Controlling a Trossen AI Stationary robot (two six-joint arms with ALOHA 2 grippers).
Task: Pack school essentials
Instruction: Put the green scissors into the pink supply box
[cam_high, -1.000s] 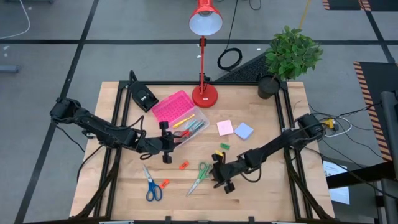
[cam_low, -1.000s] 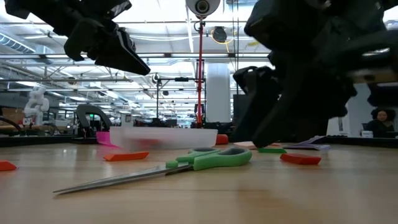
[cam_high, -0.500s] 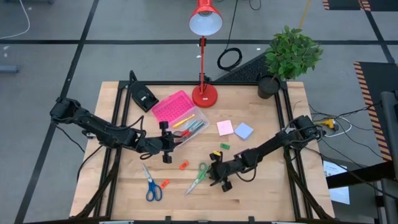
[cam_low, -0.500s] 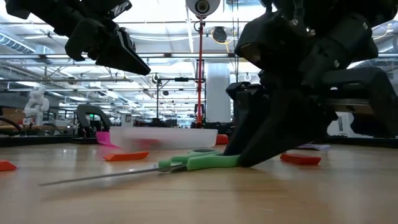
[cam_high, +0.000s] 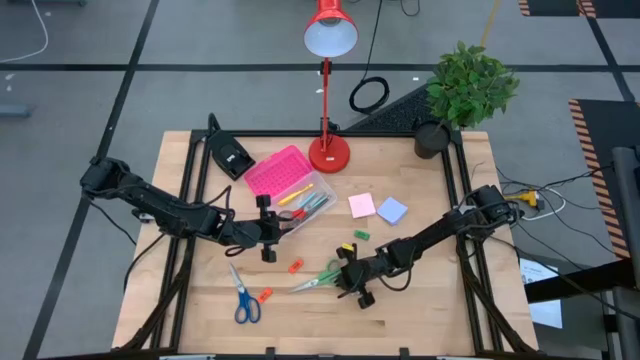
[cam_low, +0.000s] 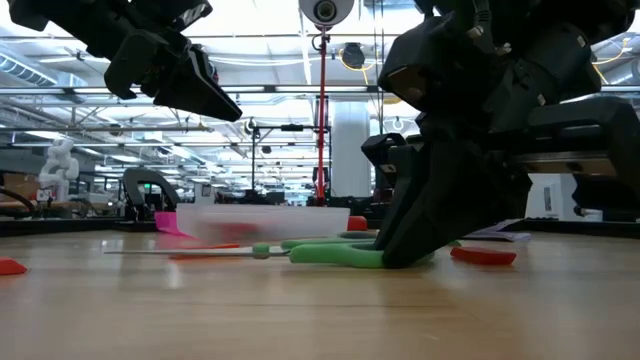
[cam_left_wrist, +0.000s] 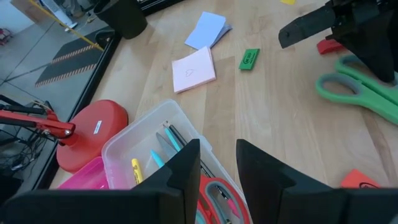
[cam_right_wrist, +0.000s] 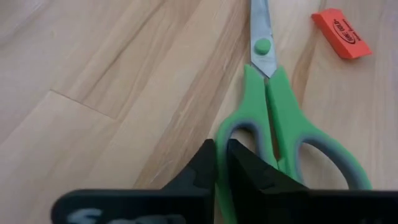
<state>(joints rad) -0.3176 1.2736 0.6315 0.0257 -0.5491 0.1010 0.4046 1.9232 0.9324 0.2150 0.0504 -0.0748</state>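
Green scissors (cam_high: 318, 279) swung flatter; right hand (cam_high: 345, 283) pinching handle.

Wooden table (cam_high: 420, 320) on grey floor (cam_high: 100, 40) w/ dark seams; red desk lamp (cam_high: 329, 40) and potted plant (cam_high: 468, 85) at far edge. Behind: bright open workshop, white column (cam_low: 351, 150), ceiling pipes.

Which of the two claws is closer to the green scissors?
Right. The right gripper is down at the green scissors' handle end, touching them. The left gripper hangs apart by the clear plastic box.
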